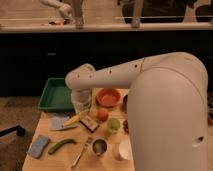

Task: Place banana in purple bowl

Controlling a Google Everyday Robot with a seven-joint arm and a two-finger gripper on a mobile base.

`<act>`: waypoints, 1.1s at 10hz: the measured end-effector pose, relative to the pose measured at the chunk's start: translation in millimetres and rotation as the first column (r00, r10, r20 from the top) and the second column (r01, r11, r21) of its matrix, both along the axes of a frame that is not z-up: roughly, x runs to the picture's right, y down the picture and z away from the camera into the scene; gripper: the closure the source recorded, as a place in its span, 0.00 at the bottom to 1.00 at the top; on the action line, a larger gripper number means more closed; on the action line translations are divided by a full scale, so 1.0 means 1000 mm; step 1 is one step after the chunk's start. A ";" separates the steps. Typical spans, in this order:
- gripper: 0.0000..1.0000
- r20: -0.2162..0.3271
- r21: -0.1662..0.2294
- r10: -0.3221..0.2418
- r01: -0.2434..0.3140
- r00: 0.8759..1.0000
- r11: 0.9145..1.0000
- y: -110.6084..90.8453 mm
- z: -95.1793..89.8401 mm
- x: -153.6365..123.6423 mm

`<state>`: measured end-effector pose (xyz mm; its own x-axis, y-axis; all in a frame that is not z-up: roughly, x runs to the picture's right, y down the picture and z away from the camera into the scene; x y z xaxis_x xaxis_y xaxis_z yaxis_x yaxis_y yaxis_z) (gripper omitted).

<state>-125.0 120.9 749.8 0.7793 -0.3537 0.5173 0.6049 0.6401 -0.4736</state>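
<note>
though seemingly on banana (73,120), fingers (80,111) beside tray (52,107)

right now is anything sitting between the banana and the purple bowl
Yes: a brown packet and an orange fruit lie between the banana and the purple bowl. The end effector, shut, hangs right by the banana.

One camera only, set high and just behind the arm (165,115). Looking forward and steeply down across the surface (60,162). Sitting very close to the arm, with the big white link filling the right half and hiding that side of the surface. Left and middle of the surface in plain sight, tray (54,95) at the far left edge. Gripper (80,111) mid-frame, down under the wrist, just beside the tray. Further off, facing a dark wall with a rail (100,24) along the top.
</note>
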 end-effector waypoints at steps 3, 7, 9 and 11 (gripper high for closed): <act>1.00 -0.036 0.007 0.040 -0.040 0.999 0.999 -0.033 0.006 0.024; 1.00 -0.043 0.007 0.048 -0.047 0.998 0.999 -0.040 0.007 0.031; 1.00 -0.044 0.007 0.049 -0.049 0.998 0.999 -0.040 0.007 0.031; 1.00 -0.042 0.007 0.048 -0.048 0.998 0.999 -0.040 0.007 0.030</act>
<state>-94.8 80.8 756.7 0.8166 -0.3187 0.4812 0.5530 0.6708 -0.4942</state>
